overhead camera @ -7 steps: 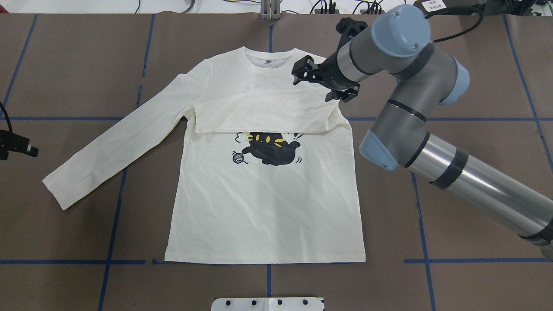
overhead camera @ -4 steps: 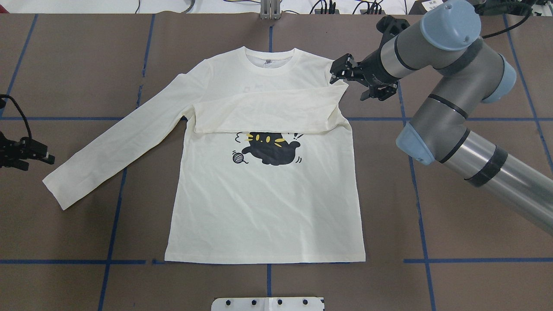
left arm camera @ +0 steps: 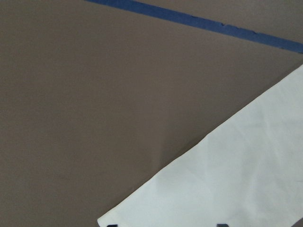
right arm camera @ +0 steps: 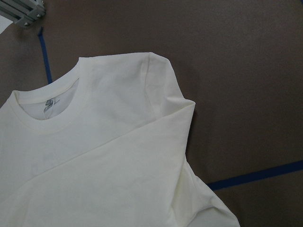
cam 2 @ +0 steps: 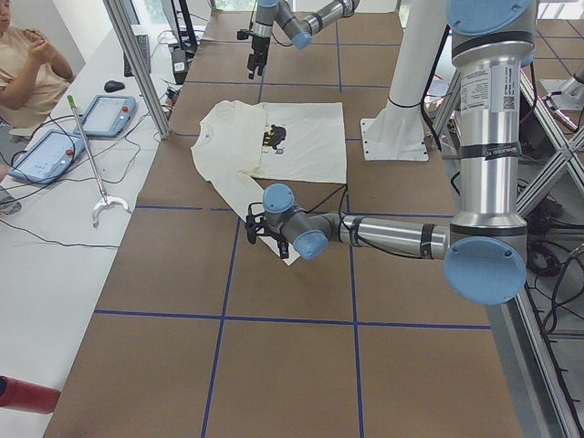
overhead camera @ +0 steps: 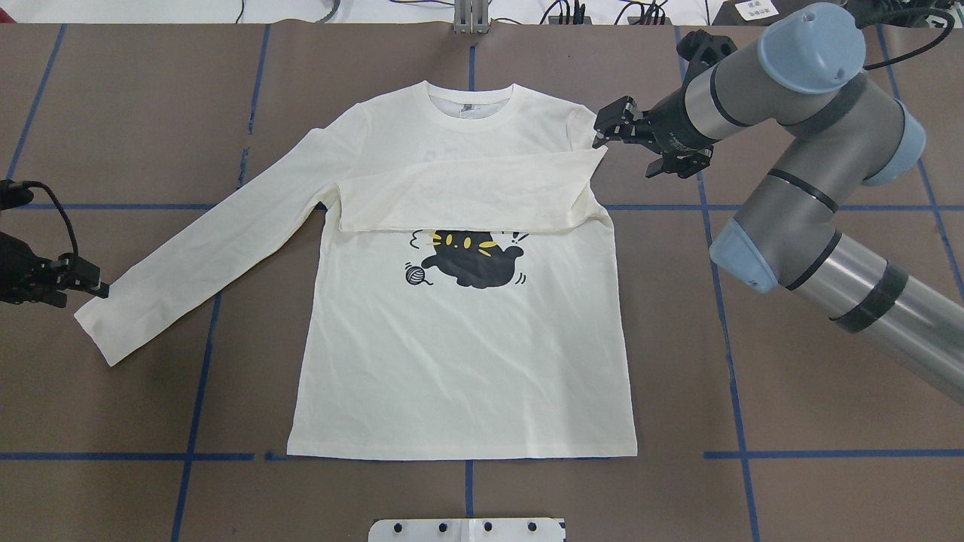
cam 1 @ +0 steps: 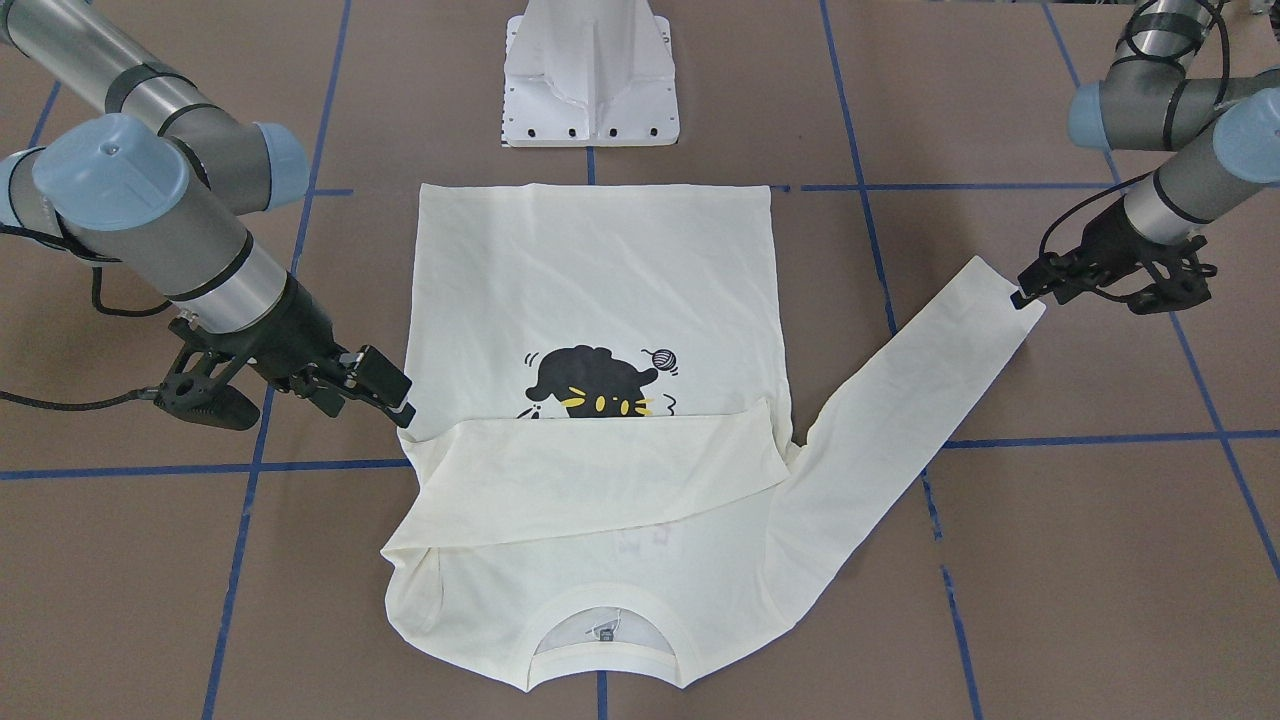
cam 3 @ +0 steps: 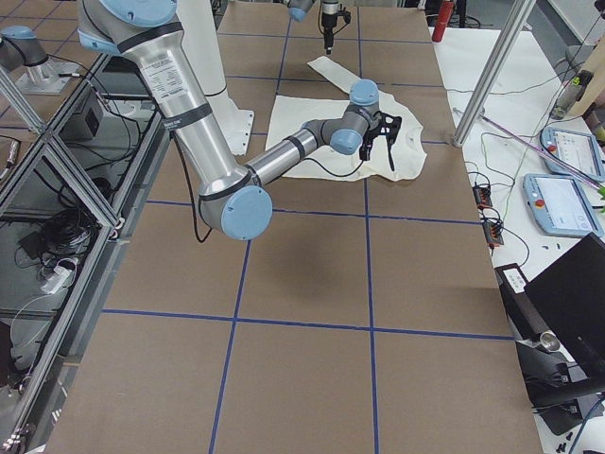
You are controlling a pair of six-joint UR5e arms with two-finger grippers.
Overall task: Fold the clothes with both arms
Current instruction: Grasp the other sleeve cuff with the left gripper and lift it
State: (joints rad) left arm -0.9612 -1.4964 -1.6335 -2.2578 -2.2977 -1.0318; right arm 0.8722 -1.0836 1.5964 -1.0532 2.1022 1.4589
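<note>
Cream thin cloth, a little wrinkled: the shirt [overhead camera: 459,361] lies flat in the middle of the brown counter [overhead camera: 113,452], with the black cat print [overhead camera: 471,260] facing up. One sleeve [overhead camera: 467,197] is folded across the chest. The other sleeve [overhead camera: 203,256] stretches toward 8 o'clock in the overhead view. The left gripper [overhead camera: 96,286] is at its cuff [overhead camera: 94,331], jaws apart. The right gripper [overhead camera: 604,128], also apart and holding nothing, is at 2 o'clock, just beside the shoulder. Blue tape lines [overhead camera: 828,454] cross the counter, and a white base plate [overhead camera: 467,529] sits at 6 o'clock.

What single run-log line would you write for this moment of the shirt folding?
T-shirt: print up | one sleeve: folded across chest | other sleeve: outstretched | right claw: open beside shoulder | left claw: open at cuff
</note>
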